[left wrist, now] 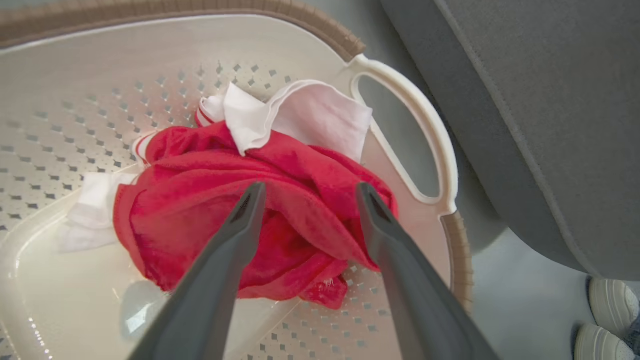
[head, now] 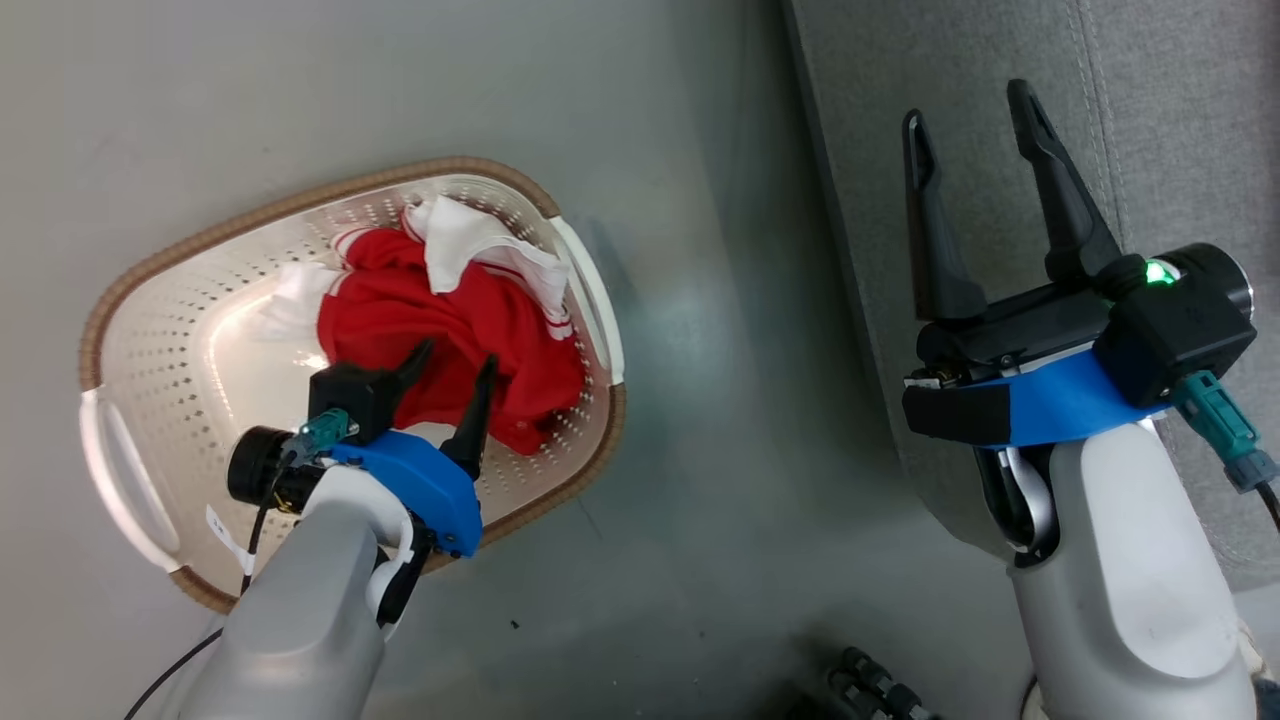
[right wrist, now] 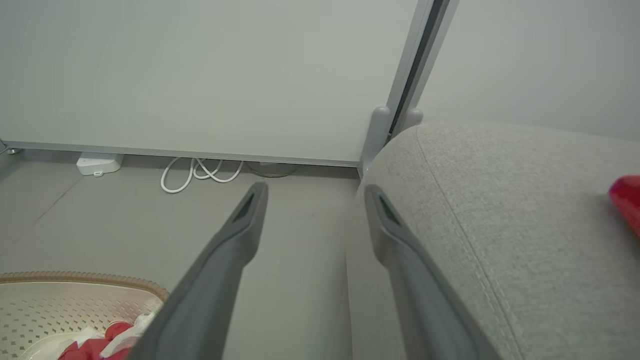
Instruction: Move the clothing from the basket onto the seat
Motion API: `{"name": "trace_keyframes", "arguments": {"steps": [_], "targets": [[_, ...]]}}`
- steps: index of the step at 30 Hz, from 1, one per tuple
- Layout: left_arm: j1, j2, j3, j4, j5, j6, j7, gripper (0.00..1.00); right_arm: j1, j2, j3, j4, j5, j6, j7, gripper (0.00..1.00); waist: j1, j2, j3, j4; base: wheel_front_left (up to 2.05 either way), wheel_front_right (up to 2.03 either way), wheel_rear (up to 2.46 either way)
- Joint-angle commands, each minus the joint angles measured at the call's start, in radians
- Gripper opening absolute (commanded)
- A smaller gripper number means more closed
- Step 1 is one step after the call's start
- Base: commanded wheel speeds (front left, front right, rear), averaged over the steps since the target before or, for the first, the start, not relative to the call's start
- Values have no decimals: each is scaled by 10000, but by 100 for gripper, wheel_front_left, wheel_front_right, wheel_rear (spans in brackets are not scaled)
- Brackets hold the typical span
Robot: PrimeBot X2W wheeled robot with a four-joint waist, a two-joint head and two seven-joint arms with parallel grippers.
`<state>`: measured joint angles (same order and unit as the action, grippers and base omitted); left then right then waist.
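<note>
The left claw [head: 459,355] hangs inside the basket [head: 300,205] with its two dark fingers spread apart and nothing between them. Directly beneath and just ahead of its tips lies the clothing [head: 440,310], a crumpled heap of bright red fabric with white trim and red-striped white cuffs. The left wrist view shows the fingertips right at the top of the red folds, but whether they touch the cloth cannot be told. The heap sits on the basket's perforated bottom, toward the white handle on the side nearer the seat [head: 1180,120], and a white piece pokes out on the far side of the heap from the claw. The basket stands on the grey floor [head: 700,400], apart from the seat. The right claw [head: 966,105] is also open and empty, held over the seat's rounded edge, one finger above the grey upholstery and the other above the floor beside it. Off to that claw's right, a bit of red [right wrist: 627,200] rests on the seat cushion. Beyond its tips, a white cable [right wrist: 195,175] coils along the foot of the wall.
</note>
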<state>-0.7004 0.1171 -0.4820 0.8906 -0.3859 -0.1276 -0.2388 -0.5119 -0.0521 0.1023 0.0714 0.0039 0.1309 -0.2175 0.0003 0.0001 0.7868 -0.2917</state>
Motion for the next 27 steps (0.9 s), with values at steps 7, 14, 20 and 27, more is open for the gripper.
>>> {"name": "trace_keyframes", "arguments": {"steps": [7,14,20,27], "targets": [[-562,-44,52,1180,-971,-37,182,100,-128,30,224,275,364,-3,-291,100,-3,-1,529,-595,0,0,0],[-912,-314,209,2300,-1591,-35,857,100,-255,29,404,352,535,-4,-395,100,-3,-1,677,-736,0,0,0],[-1148,-446,-58,2725,-1821,-35,1301,0,-297,29,455,418,573,-4,-445,100,-3,-1,743,-801,0,0,0],[-1319,-446,-382,3035,-1781,-36,1181,0,-289,29,423,518,441,-4,-461,100,-3,-1,684,-768,0,0,0]]}}
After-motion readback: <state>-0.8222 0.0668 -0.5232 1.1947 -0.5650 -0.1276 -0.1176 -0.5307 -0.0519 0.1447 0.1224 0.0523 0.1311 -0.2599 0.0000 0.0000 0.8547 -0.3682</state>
